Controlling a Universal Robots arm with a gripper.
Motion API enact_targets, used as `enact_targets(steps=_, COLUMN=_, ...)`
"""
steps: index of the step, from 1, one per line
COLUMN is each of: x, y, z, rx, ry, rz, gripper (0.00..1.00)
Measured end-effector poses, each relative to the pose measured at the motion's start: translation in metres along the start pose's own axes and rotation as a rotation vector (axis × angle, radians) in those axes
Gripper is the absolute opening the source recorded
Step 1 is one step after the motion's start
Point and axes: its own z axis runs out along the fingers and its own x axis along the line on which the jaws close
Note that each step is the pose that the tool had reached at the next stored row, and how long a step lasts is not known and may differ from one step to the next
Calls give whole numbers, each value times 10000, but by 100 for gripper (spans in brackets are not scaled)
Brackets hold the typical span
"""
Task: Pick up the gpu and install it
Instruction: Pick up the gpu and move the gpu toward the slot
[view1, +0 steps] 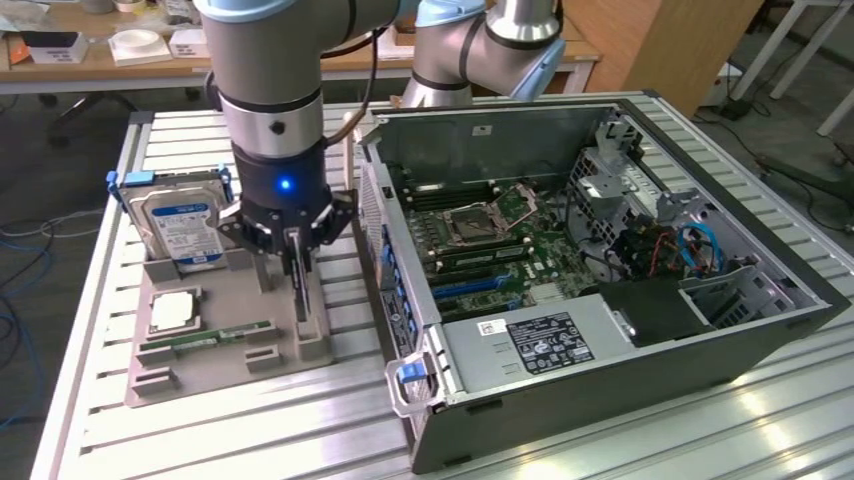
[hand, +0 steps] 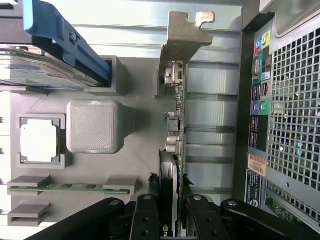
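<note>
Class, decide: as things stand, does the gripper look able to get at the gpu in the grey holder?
Likely yes: the gripper sits over the gpu, seemingly closed on its upper edge, nothing between them.

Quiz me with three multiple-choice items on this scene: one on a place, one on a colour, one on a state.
1. Where is the gpu?
A) seated in the computer case
B) lying flat on the table
C) standing on edge in the grey holder tray

2. The hard drive sits in a carrier that is:
A) blue
B) red
C) yellow

3. The gripper is:
A) open, clear of everything
B) shut on the gpu
C) shut on the hard drive

Answers:
1 C, the card stands upright in the tray's slots.
2 A, the frame along the drive is blue.
3 B, its fingers press both faces of the card.
</note>
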Motion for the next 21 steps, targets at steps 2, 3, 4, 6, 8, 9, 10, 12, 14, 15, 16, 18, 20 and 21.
enact_targets(steps=2, x=0, y=1, z=-18, rx=0, ry=1, rz=0, gripper=27)
enact_targets(steps=3, x=0, y=1, z=-26, rx=0, ry=0, rz=0, gripper=27)
enact_targets(steps=4, x=0, y=1, z=-34, rx=0, ry=0, rz=0, gripper=27)
enact_targets(steps=6, x=1, y=2, z=-48, rx=0, ry=0, rz=0, gripper=27)
enact_targets(steps=8, x=1, y=2, z=-62, rx=1, ry=1, rz=0, gripper=27)
enact_targets(steps=9, x=1, y=2, z=-68, rx=0, ry=0, rz=0, gripper=27)
enact_targets(steps=10, x=1, y=2, z=-74, rx=0, ry=0, rz=0, gripper=27)
enact_targets(steps=12, x=1, y=3, z=-85, rx=0, ry=-1, rz=0, gripper=27)
enact_targets(steps=14, x=1, y=3, z=-100, rx=0, ry=0, rz=0, gripper=27)
enact_targets(steps=15, x=1, y=3, z=-110, rx=0, ry=1, rz=0, gripper=27)
enact_targets(steps=16, x=1, y=4, z=-120, rx=1, ry=1, rz=0, gripper=27)
enact_targets(steps=18, x=0, y=4, z=-139, rx=0, ry=0, rz=-2, gripper=27)
enact_targets(steps=20, x=-1, y=5, z=-161, rx=0, ry=0, rz=0, gripper=27)
enact_targets(steps=21, x=-1, y=5, z=-169, rx=0, ry=0, rz=0, gripper=27)
